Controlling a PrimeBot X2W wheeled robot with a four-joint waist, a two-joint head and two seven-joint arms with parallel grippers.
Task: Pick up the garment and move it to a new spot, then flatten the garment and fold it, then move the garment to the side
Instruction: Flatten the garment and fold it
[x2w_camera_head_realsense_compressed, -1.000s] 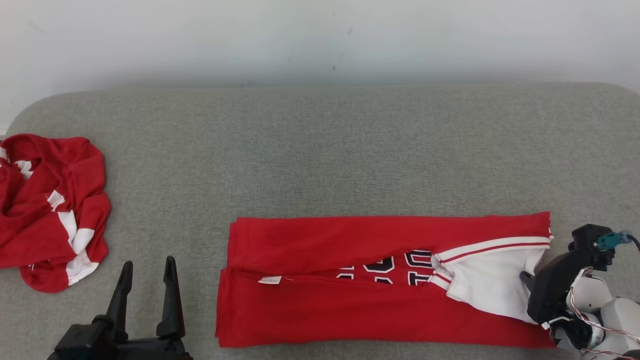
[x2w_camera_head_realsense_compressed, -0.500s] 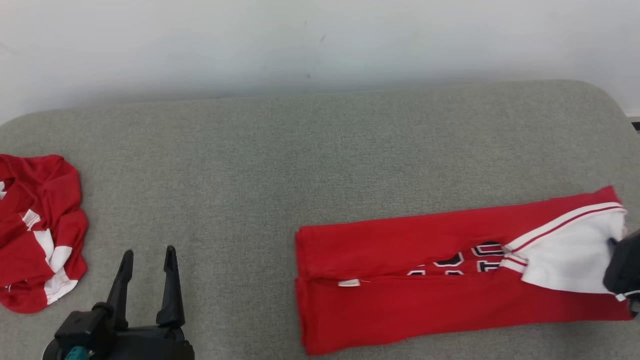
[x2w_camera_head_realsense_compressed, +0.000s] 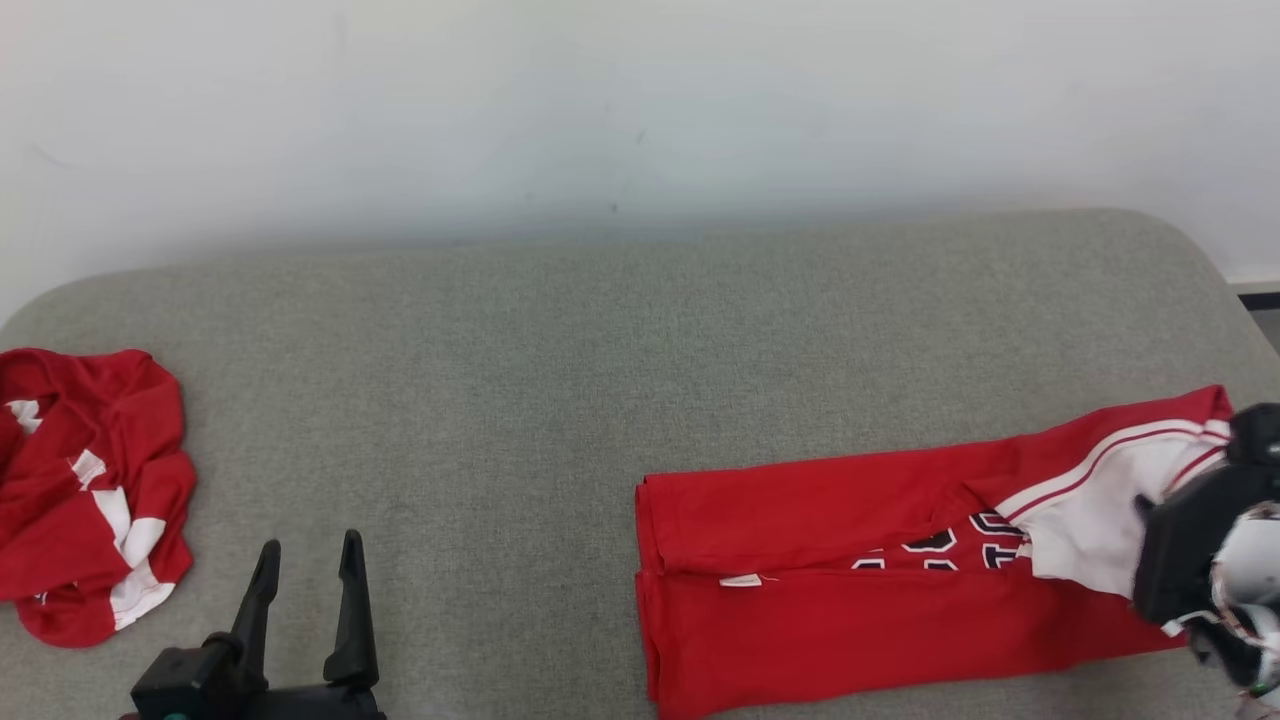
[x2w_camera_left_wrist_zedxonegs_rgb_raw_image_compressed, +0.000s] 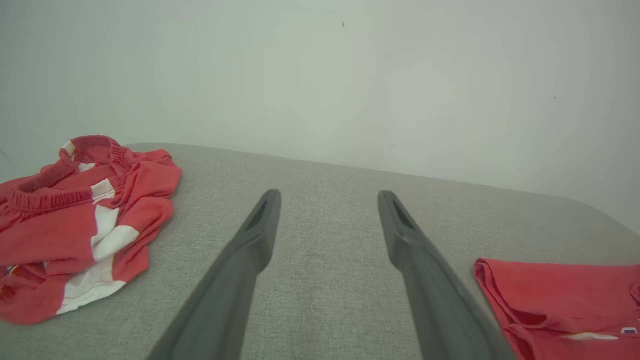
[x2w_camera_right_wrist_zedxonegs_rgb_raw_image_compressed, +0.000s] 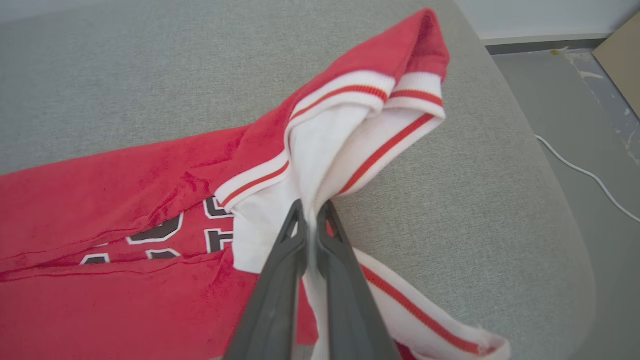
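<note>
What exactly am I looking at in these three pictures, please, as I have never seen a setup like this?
They come from a two-armed robot folding clothes on a grey cushion. The wide picture is from a camera on its head, looking down. The other two are from cameras on its wrists, each looking along that gripper's two dark fingers. The left gripper is open and holds nothing, hovering over bare cushion. The right gripper is shut on the white sleeve of a folded red shirt, lifting that end slightly. In the head view this gripper sits at the right edge. A second, crumpled red garment lies at the cushion's left end.
</note>
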